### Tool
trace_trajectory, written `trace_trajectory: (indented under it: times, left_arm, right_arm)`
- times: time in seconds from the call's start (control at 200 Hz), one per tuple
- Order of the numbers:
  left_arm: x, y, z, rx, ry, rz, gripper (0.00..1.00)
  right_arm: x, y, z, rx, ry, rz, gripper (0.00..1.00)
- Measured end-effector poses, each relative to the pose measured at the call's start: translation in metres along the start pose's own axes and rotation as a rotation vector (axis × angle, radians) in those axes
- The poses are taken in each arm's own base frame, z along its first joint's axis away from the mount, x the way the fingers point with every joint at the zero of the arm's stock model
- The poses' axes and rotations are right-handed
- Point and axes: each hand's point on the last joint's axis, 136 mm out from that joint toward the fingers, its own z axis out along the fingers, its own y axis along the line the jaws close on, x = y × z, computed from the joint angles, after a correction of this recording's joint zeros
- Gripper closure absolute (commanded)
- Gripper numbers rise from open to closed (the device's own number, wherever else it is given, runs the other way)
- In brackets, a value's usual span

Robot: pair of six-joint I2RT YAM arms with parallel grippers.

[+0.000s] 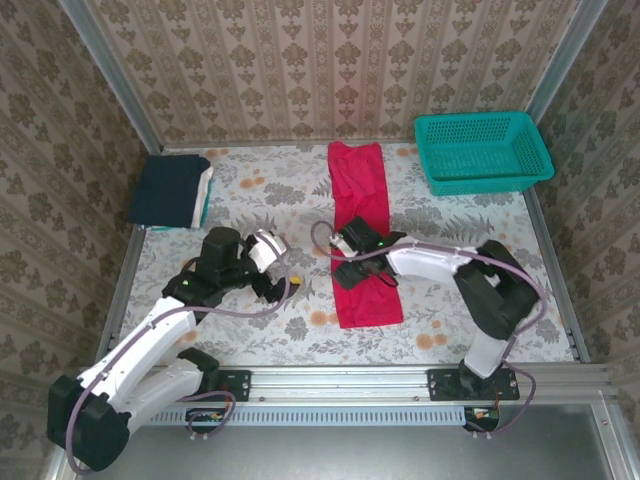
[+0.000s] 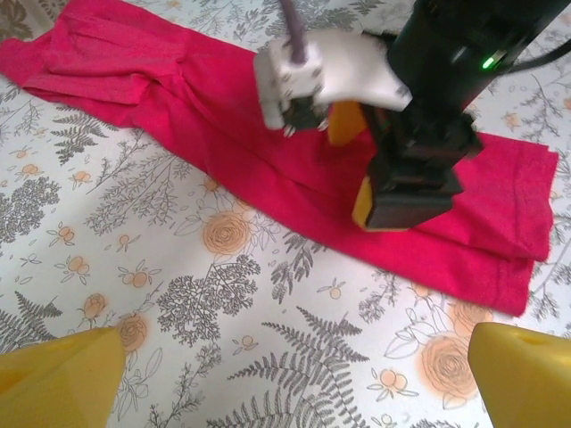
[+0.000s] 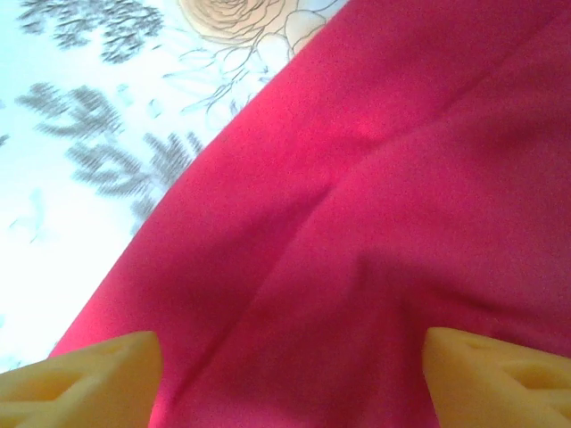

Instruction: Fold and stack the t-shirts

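Red t-shirt (image 1: 358, 180) lay mid-table as a long narrow strip, lengthwise fold apparently done; right gripper (image 3: 285, 374) spread wide low over its middle, left gripper (image 2: 285, 379) wide alongside; next likely needed an end folded over.

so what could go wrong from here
The open right gripper sits at the middle of the long red cloth t-shirt; closing there might catch the top layer and pull the lengthwise fold apart. The open left gripper is off the shirt, over the floral tablecloth, so a one-handed lift could skew it.
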Motion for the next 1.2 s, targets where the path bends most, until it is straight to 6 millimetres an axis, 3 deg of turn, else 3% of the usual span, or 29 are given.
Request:
trace_trajectory:
  times: [0.23, 0.395, 0.56, 0.68, 0.985, 1.2]
  left_arm:
    - [0.000, -0.015, -0.018, 0.034, -0.013, 0.047, 0.00]
    - [0.008, -0.031, -0.027, 0.093, 0.005, 0.064, 0.00]
    - [0.006, -0.047, -0.040, 0.145, -0.025, 0.093, 0.00]
    - [0.004, -0.052, -0.044, 0.167, -0.046, 0.106, 0.00]
    - [0.011, -0.060, -0.040, 0.215, -0.039, 0.100, 0.00]
    - [0.012, -0.061, -0.040, 0.220, -0.040, 0.102, 0.00]
  right_arm:
    - [0.003, 0.023, -0.073, -0.041, -0.191, -0.301, 0.13]
    - [0.044, 0.038, -0.093, -0.070, -0.189, -0.505, 0.11]
    - [0.089, 0.066, -0.090, -0.134, -0.110, -0.693, 0.11]
    - [0.108, 0.068, -0.084, -0.151, -0.064, -0.734, 0.14]
    - [0.110, 0.068, -0.060, -0.144, -0.012, -0.751, 0.34]
    - [0.118, 0.070, -0.042, -0.156, 0.042, -0.753, 0.42]
